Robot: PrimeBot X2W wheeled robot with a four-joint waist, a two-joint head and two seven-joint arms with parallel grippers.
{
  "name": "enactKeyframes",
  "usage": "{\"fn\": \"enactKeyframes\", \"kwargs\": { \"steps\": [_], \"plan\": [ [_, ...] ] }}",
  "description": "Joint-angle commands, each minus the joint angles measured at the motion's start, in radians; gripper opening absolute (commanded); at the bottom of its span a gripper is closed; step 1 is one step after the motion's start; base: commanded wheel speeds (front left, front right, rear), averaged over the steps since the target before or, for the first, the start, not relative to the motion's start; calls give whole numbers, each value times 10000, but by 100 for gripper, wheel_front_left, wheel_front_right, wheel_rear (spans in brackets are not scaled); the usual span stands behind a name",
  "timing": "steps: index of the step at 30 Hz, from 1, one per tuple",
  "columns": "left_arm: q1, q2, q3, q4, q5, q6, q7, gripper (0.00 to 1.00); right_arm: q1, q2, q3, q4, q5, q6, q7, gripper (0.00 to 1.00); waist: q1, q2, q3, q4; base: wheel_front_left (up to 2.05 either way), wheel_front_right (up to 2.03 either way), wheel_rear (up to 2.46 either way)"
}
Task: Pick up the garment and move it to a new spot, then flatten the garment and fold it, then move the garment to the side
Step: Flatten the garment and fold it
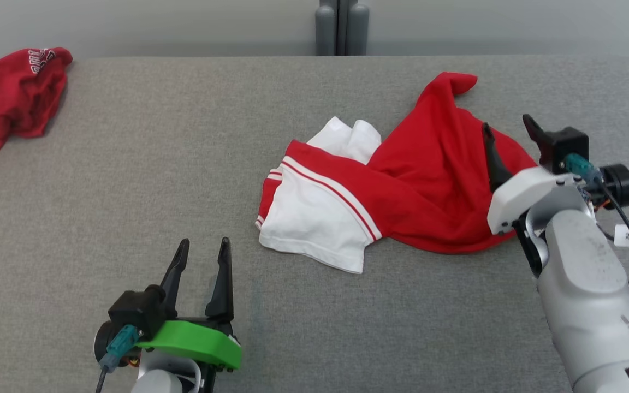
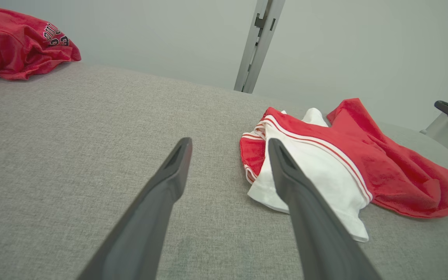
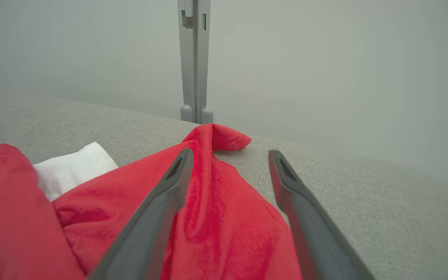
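A crumpled red and white garment (image 1: pixel 402 180) lies on the grey table, right of centre. My right gripper (image 1: pixel 506 123) hovers over its right red edge, jaws open and holding nothing. In the right wrist view, the red cloth (image 3: pixel 224 217) runs under and between the spread fingers of the right gripper (image 3: pixel 230 153), with a peaked corner just beyond the tips. My left gripper (image 1: pixel 204 243) stands open at the near left, apart from the garment. In the left wrist view, the left gripper (image 2: pixel 228 143) is empty and the garment (image 2: pixel 383 167) lies to the right of it.
A second red garment (image 1: pixel 11 98) with lettering is bunched at the table's far left corner (image 2: pixel 10 42). A grey post (image 1: pixel 342 27) rises behind the far edge. The grey felt table (image 1: pixel 129 164) is bare between the two garments.
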Motion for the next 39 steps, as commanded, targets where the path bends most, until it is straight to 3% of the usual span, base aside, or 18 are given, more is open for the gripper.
{"fn": "enactKeyframes", "kwargs": {
  "steps": [1, 10, 17, 23, 39],
  "plan": [
    [192, 31, 24, 82, 26, -39, 8, 100, 587, 11, 122, -350, 299, -14, -38, 100, 0, 0, -798, -630, 0, 0, 0],
    [1025, 31, 149, 257, 36, -63, 8, 100, 3918, 1, 445, -3243, 1705, -14, -43, 100, 0, 0, -1661, -927, 0, 0, 0],
    [1431, 31, 295, 198, -41, 41, 8, 100, 5521, 1, 416, -4398, 2494, -15, -44, 100, 0, 0, -1790, -1045, 0, 0, 0],
    [1634, 31, 369, 68, -159, 138, 8, 100, 6106, -3, 741, -4768, 3026, -15, -44, 100, 0, 0, -1803, -1139, 0, 0, 0],
    [1641, 31, 274, -98, -187, 217, 8, 100, 6015, 1, 971, -4753, 3043, -15, -45, 100, 0, 0, -1792, -1028, 0, 0, 0]
  ]
}}
